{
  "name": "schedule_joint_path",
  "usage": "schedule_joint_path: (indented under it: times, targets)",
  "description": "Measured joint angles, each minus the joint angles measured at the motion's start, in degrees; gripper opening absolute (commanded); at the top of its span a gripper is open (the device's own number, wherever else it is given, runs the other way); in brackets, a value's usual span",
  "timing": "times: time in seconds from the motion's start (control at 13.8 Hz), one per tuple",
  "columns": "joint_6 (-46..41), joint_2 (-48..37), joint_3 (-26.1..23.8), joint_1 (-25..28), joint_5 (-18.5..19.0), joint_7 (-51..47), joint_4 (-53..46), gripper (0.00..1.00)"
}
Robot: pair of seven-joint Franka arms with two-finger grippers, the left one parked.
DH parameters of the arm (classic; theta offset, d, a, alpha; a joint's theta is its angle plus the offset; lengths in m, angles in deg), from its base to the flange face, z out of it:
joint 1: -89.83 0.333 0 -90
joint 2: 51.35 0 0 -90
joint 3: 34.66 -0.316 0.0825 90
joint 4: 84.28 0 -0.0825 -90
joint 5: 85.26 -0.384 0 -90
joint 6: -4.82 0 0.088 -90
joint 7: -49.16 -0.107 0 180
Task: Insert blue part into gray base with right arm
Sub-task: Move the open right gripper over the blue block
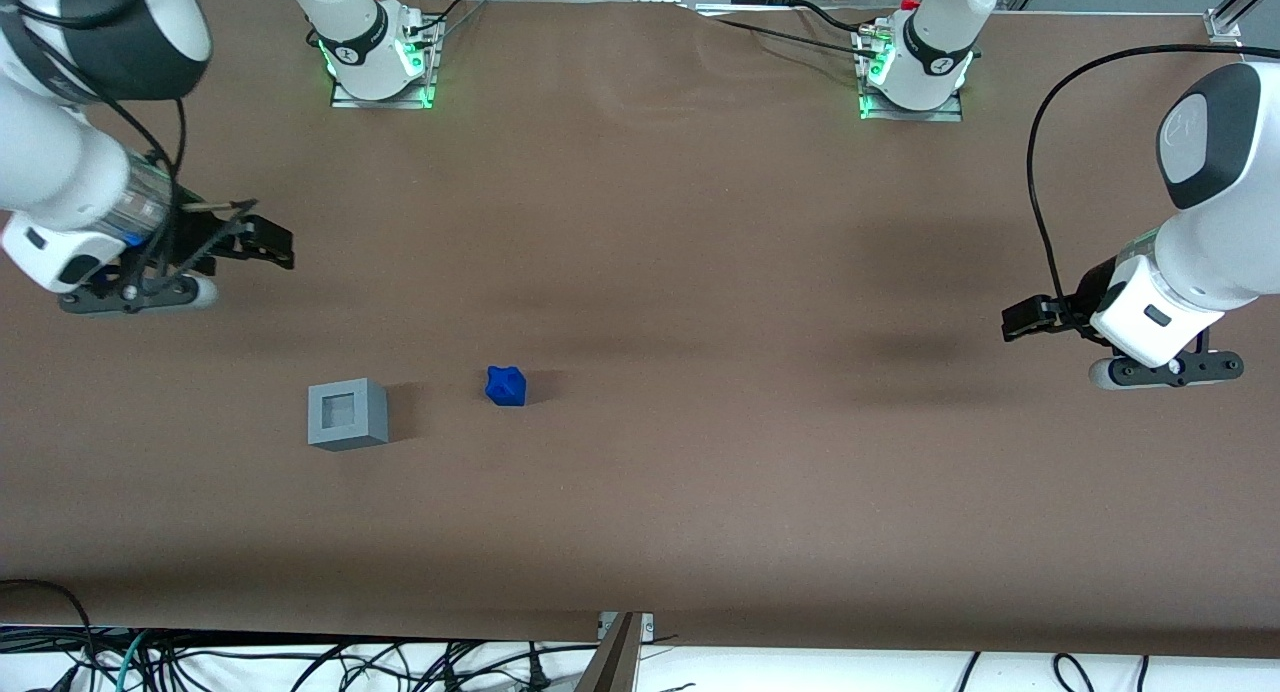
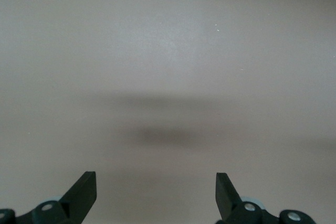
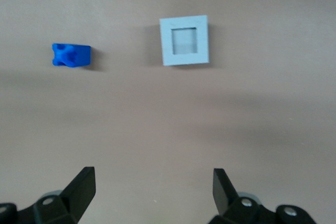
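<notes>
Progress so far: nothing done yet, judging by how things are lying. Blue part (image 1: 506,386) is sitting loose on the brown bench (image 1: 700,492), lower-middle of the front frame, untouched. Gray base (image 1: 347,414) is sitting beside it, toward the working arm's end of the bench, w/ a clear gap between the two; its square recess is facing up and showing nothing inside. Right arm (image 1: 70,162) is hanging at upper left of the front frame, w/ the gripper (image 1: 255,240) up off the bench and well apart from both pieces, farther from the front camera than either. Fingers (image 3: 83,186) are standing spread wide, gripping nothing; the wrist view is looking down between them at blue part (image 3: 71,55) and gray base (image 3: 184,40).

Still left, approx. the whole job: reaching to the part, closing on it, lifting, carrying over the recess, lining up the knobbly shape w/ the square hole, pressing in, letting go.
</notes>
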Motion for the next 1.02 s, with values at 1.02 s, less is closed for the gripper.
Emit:
schedule_joint_path:
  times: [1.02]
  targets:
    - [35.5, 27.4, -0.6, 14.3, -0.1, -26.5, -1.6, 0.99]
